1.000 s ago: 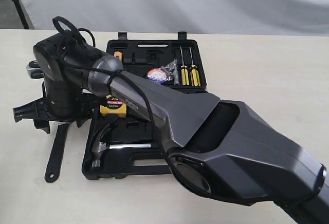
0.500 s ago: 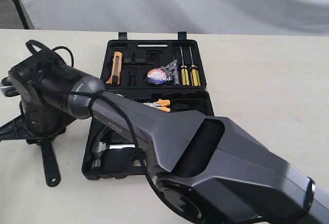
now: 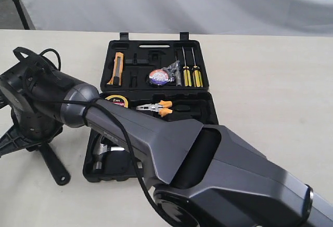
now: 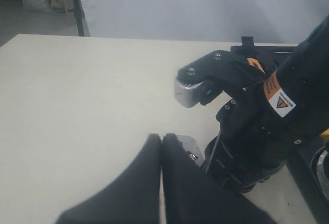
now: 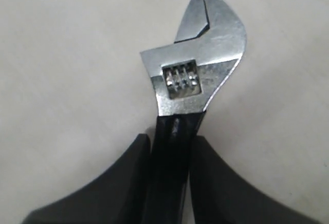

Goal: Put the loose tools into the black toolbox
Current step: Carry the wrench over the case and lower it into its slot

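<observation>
The right arm [image 3: 171, 143] is lying across the exterior view from 9 o'clock to 5 o'clock, covering most of the black toolbox's [image 3: 200, 43] near half and running off the bottom and right edges. Under it the claw hammer [image 3: 100, 156] is showing only its head, and the yellow tape measure [image 3: 117, 100] is peeking out half-covered. At 9 o'clock the adjustable wrench [image 3: 56, 168] is showing only its handle end. Close up, the right gripper [image 5: 170, 141] is hiding that handle between blurred fingers [image 5: 221, 183]. The left gripper [image 4: 162, 137] is blurring too, cropped by the picture's edge and half hiding an unidentifiable silver piece [image 4: 191, 146].
</observation>
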